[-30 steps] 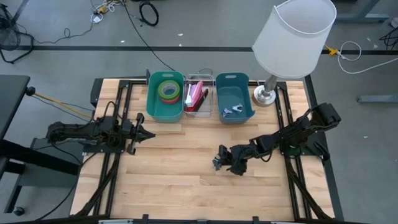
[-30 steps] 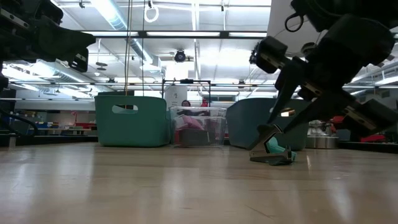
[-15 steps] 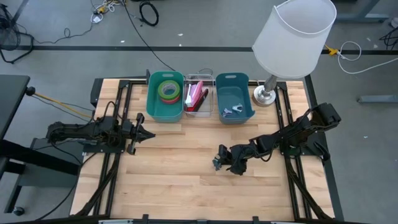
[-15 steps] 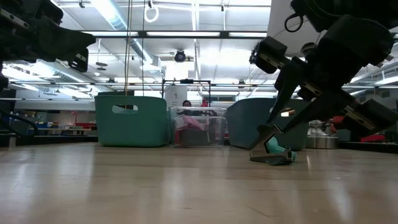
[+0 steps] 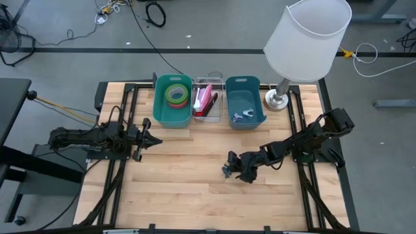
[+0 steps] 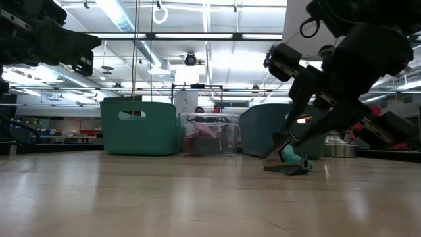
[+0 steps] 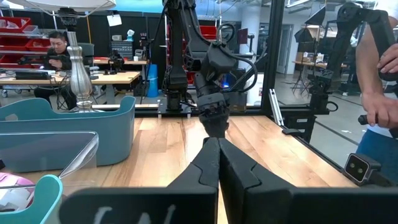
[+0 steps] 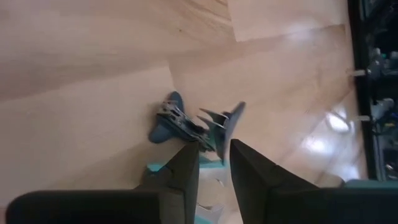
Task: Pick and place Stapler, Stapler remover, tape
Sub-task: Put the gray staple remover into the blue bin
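A blue-grey staple remover (image 8: 177, 121) with metal claws lies on the wooden table right of centre (image 5: 225, 171), and my right gripper (image 8: 214, 149) is part open about it, reaching in from the right. In the low view the remover (image 6: 287, 168) rests on the tabletop under the slanting fingers. Rolls of tape (image 5: 175, 95) lie in the teal bin. A pink stapler (image 5: 207, 102) lies in the clear bin. My left gripper (image 5: 158, 139) waits shut at the table's left, level and touching nothing. My right gripper has its two fingers part open about one upright wing of the staple remover (image 8: 222, 127). The fingers (image 6: 279, 141) slant down from the table's right side. The remover's other wing and claws (image 8: 168, 118) lie on the table.
Three bins stand in a row at the far edge: teal (image 5: 173, 117), clear (image 5: 208, 117) and blue (image 5: 247, 121), the blue one with more staple removers in it. A lamp (image 5: 305, 39) stands at the far right. Bare wood lies between the arms.
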Tool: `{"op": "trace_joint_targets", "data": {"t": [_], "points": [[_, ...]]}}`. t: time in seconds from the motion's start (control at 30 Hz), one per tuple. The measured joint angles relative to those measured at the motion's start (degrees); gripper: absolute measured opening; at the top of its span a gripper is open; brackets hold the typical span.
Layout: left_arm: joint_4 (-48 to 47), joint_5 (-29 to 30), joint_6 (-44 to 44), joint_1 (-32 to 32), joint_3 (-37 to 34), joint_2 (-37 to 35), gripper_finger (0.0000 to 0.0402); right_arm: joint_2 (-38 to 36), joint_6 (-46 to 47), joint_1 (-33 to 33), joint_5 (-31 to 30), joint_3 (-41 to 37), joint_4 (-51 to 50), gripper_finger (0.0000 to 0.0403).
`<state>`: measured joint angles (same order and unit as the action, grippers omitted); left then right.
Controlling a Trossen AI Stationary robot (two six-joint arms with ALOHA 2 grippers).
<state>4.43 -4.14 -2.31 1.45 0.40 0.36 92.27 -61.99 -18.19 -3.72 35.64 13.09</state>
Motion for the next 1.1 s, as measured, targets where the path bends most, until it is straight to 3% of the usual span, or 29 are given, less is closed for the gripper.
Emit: {"op": "trace_joint_targets", "data": {"t": [0.1,1.1], "points": [[0.02,0.00,0.00,0.01,-0.01,0.00,0.0003,0.00,-0.01,-0.01,-2.00,0.00,0.27,0.0091],[0.02,0.00,0.00,0.00,-0.02,0.00,0.0003,0.00,1.54,-0.03,-1.21,0.00,1.20,0.0088]]}}
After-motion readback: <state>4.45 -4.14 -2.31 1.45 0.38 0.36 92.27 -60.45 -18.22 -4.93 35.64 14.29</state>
